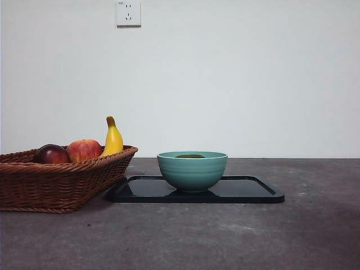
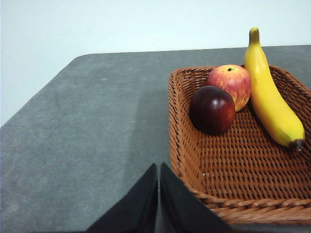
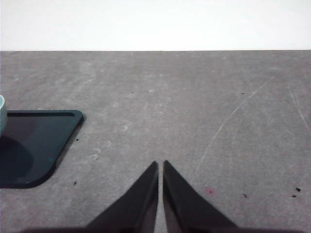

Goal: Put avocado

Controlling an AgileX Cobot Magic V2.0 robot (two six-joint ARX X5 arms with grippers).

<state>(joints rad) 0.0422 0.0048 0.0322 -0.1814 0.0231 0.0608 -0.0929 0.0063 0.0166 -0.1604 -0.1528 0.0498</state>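
Grey, scuffed table (image 1: 236, 236) against bare white wall (image 1: 236, 79) with socket (image 1: 128, 13). Avocado (image 1: 190, 156) inside teal bowl (image 1: 192, 170) on black tray (image 1: 247, 191), beside wicker basket (image 1: 56, 180). Left gripper (image 2: 159, 177) and right gripper (image 3: 161, 172) both clenched, empty.

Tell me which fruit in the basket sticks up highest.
The banana: long and yellow, its stem tip rises well above the apple and the dark red fruit, both round and low in the basket.

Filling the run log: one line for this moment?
avocado in bowl on tray | left gripper shut, by basket | right gripper shut
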